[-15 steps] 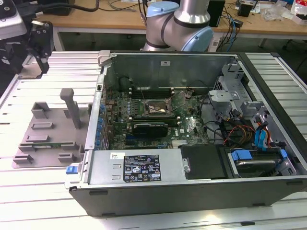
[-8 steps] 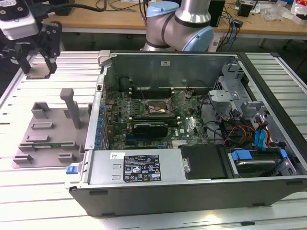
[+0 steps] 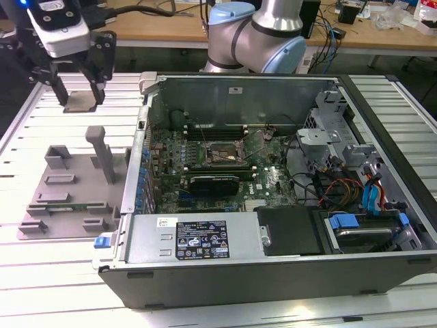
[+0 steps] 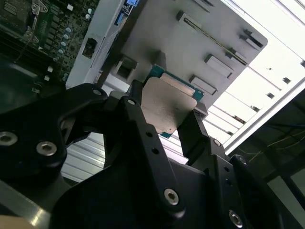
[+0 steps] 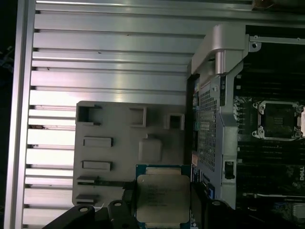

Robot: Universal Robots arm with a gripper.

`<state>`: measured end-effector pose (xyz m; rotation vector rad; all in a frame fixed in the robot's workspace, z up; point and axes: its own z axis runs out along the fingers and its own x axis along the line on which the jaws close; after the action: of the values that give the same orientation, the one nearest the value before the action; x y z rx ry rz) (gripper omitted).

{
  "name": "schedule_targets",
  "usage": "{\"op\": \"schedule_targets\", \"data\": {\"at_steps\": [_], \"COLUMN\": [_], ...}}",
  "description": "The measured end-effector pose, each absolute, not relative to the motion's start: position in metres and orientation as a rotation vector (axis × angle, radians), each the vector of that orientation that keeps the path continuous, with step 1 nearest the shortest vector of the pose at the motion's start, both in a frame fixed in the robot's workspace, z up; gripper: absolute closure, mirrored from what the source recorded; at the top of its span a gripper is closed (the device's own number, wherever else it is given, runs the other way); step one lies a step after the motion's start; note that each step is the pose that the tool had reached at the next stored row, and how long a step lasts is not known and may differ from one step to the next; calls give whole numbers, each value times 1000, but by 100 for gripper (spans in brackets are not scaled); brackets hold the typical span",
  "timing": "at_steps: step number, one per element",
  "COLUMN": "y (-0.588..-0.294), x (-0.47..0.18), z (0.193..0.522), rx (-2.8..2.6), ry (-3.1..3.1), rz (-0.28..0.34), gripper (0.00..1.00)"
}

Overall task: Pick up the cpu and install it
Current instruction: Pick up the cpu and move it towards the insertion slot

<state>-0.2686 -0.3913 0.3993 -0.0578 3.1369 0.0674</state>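
**Gripper holding the cpu in the air beside an open computer case**

A slatted metal table (image 3: 41, 273) is filling the exterior view. An open computer case (image 3: 239, 96) is lying on it, taking up the centre and everything toward three o'clock, with its green motherboard facing up. The base of a silver and pale blue robot arm (image 3: 259, 34) is standing behind the case at twelve o'clock. A grey plastic tray (image 3: 68, 198) with raised slots is sitting on the table at nine o'clock, just beside the case wall. The black socket (image 3: 222, 154) with its metal frame is lying empty near the middle of the motherboard.

The gripper (image 3: 78, 97) is hanging at ten o'clock, above the table and well apart from the socket. Its black fingers (image 4: 136, 98) are pinching the cpu (image 3: 82, 102) from two opposite edges. Both wrist views are showing the cpu (image 4: 164, 107) (image 5: 162, 198) with its shiny silver-grey top toward the cameras, lifted off the tray, which is lying further away behind it.
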Motion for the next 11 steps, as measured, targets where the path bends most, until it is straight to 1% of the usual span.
{"op": "schedule_targets", "data": {"at_steps": [11], "y": [-391], "x": [-216], "z": [399], "rx": [-58], "ry": [3137], "rz": [68], "gripper": [45]}}
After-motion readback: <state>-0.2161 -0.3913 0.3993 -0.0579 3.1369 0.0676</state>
